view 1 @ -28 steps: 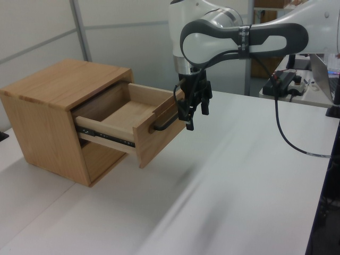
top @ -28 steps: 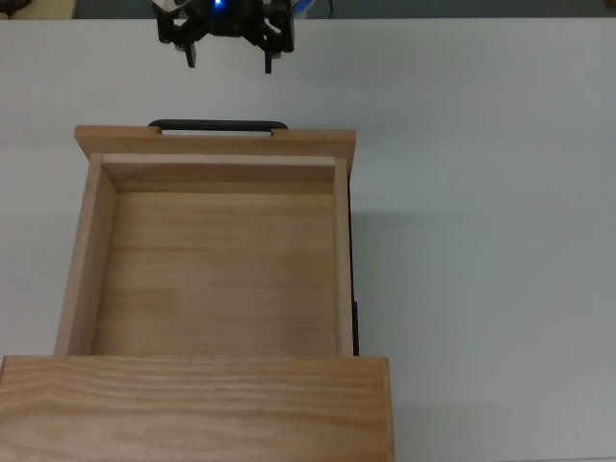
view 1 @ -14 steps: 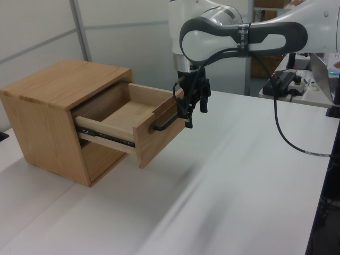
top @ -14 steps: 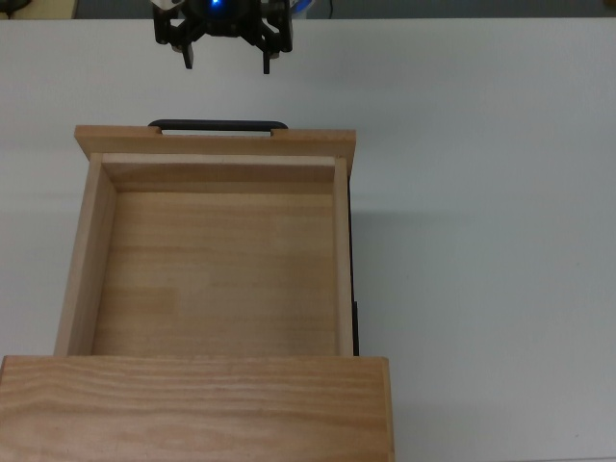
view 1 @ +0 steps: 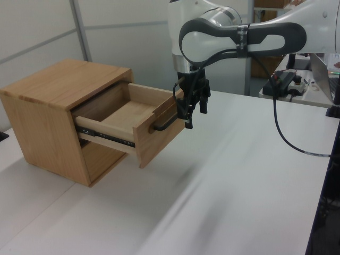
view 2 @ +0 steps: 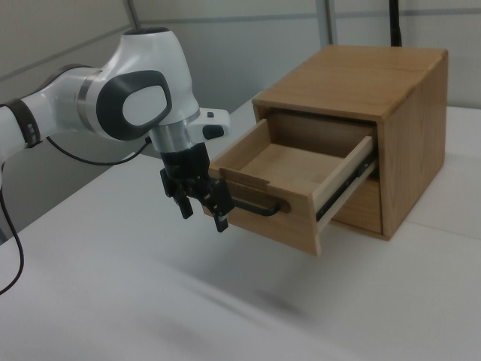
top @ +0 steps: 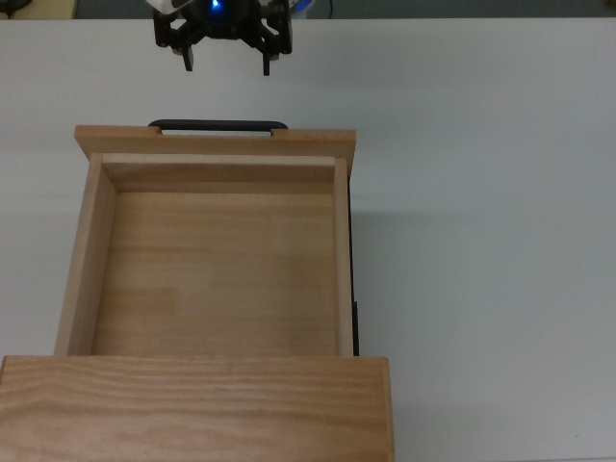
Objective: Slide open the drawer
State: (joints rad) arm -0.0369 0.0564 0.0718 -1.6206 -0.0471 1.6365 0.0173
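The light wooden drawer (top: 217,274) stands pulled well out of its cabinet (top: 192,404), and its inside is bare. Its black bar handle (top: 218,125) runs along the front panel. My gripper (top: 229,65) hangs in front of the handle, apart from it, open with nothing between the fingers. In the left view the gripper (view 1: 195,117) sits just to the right of the handle (view 1: 166,125) and of the drawer front (view 1: 151,141). The right view shows the gripper (view 2: 203,218) to the left of the handle (view 2: 259,209), pointing down.
The cabinet (view 1: 58,85) rests on a white table (view 1: 228,180). A black cable (view 1: 287,138) trails from the arm over the table's right side in the left view. Black slide rails (view 2: 342,188) show along the drawer's side.
The gripper has hardly moved. The drawer has stayed put.
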